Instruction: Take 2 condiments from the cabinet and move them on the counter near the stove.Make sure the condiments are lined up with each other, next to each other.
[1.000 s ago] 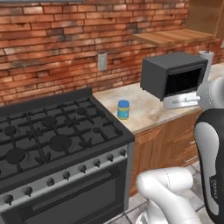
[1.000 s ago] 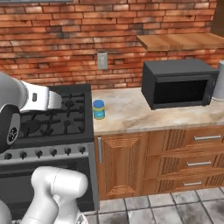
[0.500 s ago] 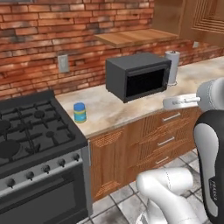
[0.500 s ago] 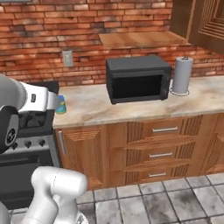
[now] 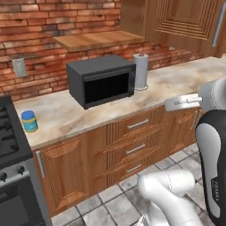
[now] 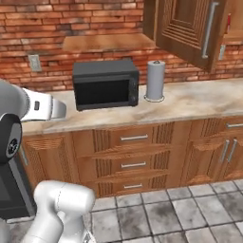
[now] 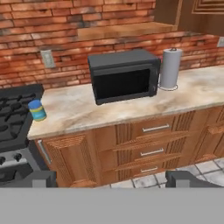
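Blue-lidded teal-and-yellow jar (image 5: pixel 29 121), beige marbled counter (image 5: pixel 84 112)

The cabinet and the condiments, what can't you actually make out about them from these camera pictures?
- Cabinet inside: right base view, the open door covers nearly all of it; a red sliver beside the door is too small to identify.
- Jar label: left base view and hand view, too small and blurred to read.
- Stove: hand view, cut off by the left edge.
- Tool: hand view, fingertips wide apart, empty.
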Robot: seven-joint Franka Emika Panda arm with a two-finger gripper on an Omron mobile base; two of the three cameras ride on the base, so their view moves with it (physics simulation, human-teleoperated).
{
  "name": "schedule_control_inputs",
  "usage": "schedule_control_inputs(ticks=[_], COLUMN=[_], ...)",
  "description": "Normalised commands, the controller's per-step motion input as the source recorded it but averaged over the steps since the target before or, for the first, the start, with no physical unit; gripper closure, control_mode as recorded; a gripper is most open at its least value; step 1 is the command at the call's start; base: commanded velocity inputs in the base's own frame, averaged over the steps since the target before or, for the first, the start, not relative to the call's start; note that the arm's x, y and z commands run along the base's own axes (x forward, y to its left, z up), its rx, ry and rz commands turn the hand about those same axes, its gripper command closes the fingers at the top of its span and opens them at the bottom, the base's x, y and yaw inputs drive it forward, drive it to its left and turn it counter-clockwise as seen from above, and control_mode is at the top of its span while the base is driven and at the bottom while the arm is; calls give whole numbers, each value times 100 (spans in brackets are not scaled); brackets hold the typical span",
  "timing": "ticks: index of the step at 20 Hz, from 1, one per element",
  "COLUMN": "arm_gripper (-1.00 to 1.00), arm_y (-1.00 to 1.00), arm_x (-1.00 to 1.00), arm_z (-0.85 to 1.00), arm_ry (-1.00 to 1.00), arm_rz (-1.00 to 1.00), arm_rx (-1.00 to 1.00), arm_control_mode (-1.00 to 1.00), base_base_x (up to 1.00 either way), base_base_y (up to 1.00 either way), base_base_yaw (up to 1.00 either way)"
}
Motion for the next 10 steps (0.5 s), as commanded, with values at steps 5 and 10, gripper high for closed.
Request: schedule_control_inputs(ticks=[5, 10], arm_gripper=[-100, -100], arm_y=[0, 0], arm_x=[0, 0], arm_z=[0, 0], arm_ry=[0, 0], arm_rz=[0, 0], arm_rx=[0, 0], arm_control_mode=[100, 100], base_base_x=[-21, 0], base_base_y=[-100, -100], base_base_yaw=[13, 41])
